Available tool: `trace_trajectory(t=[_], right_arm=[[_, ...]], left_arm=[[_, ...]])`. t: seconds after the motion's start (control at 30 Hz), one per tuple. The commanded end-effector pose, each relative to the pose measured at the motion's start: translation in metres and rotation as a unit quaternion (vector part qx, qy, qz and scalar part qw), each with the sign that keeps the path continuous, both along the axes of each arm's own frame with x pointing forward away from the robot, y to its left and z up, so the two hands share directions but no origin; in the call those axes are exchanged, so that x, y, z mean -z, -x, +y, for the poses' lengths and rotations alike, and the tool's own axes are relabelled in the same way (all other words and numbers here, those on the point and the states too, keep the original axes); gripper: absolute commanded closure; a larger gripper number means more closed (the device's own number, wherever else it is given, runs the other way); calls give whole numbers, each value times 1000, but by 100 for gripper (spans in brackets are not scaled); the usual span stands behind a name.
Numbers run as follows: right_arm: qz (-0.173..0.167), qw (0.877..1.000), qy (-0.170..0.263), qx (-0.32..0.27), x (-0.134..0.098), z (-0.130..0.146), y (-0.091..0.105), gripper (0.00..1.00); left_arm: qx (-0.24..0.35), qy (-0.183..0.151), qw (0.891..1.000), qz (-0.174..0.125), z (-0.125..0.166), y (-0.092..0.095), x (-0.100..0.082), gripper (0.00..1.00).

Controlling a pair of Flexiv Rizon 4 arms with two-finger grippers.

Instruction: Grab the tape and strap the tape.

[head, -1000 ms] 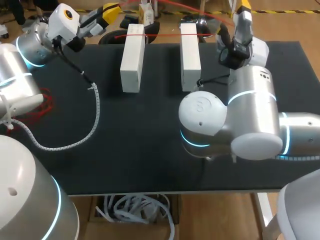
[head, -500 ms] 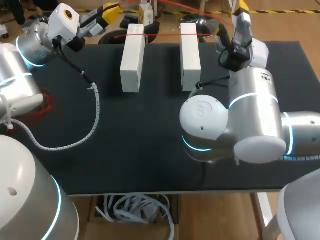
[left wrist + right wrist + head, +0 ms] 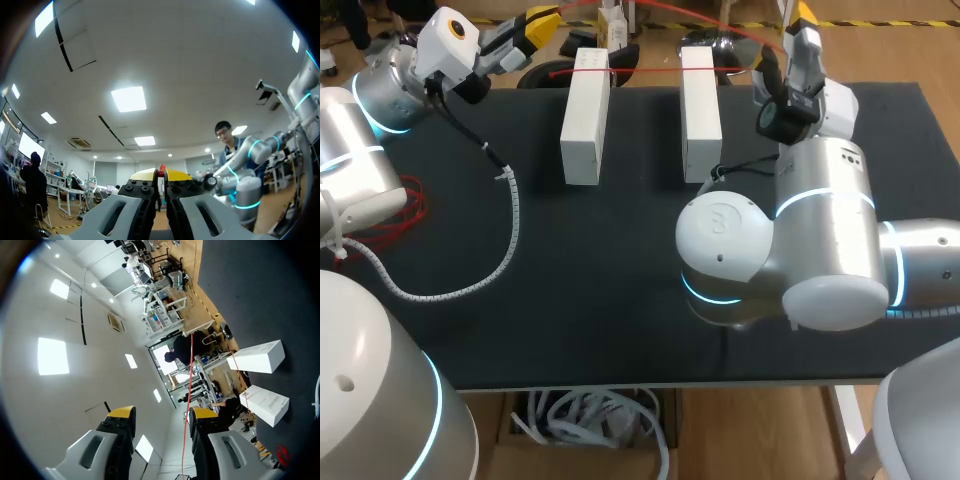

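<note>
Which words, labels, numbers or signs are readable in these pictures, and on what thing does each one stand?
None can be read.
White box: faint grey print, too small to read.
Right arm's elbow housing: faint mark, too blurred to read.
Red tape: no print shows.

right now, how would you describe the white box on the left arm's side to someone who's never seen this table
On the black table, two long white boxes lie side by side near the far edge, a thin red tape crossing both. It is the left box, nearer the white spiral-wrapped cable than the right box.
</note>
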State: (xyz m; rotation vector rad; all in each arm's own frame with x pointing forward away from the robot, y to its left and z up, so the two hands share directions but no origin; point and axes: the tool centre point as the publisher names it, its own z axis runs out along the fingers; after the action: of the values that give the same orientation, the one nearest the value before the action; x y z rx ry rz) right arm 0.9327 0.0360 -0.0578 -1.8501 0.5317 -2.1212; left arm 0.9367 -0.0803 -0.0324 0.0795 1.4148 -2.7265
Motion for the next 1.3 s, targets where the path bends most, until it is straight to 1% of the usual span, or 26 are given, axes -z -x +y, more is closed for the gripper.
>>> trace_trajectory(t=[0.03,0.6,0.63,0.8,0.83,0.87,1.03,1.1,1.17,1.3], right_arm=[[6,1000,1,6,-3,2,2,54],[9,1000,2,16,0,-3,3,59],[9,1000,1,16,1,-3,3,62],[8,1000,1,13,1,-3,3,82],[8,1000,1,12,1,-3,3,93],[7,1000,2,11,1,-2,3,100],[5,1000,7,6,0,-1,2,100],[11,1000,8,3,0,-1,2,100],[22,999,24,4,0,0,2,100],[24,999,29,1,1,0,3,100]], left_arm=[[1,1,1000,0,0,-1,1,100],[1,1,1000,0,0,-1,1,100],[1,1,1000,0,0,-1,1,100],[1,1,1000,0,0,-1,1,100],[1,1,1000,0,0,-1,1,100],[1,1,1000,0,0,-1,1,100],[1,1,1000,0,0,-1,1,100],[1,1,1000,0,0,-1,1,100],[1,1,1000,0,0,-1,1,100],[1,1,1000,0,0,-1,1,100]])
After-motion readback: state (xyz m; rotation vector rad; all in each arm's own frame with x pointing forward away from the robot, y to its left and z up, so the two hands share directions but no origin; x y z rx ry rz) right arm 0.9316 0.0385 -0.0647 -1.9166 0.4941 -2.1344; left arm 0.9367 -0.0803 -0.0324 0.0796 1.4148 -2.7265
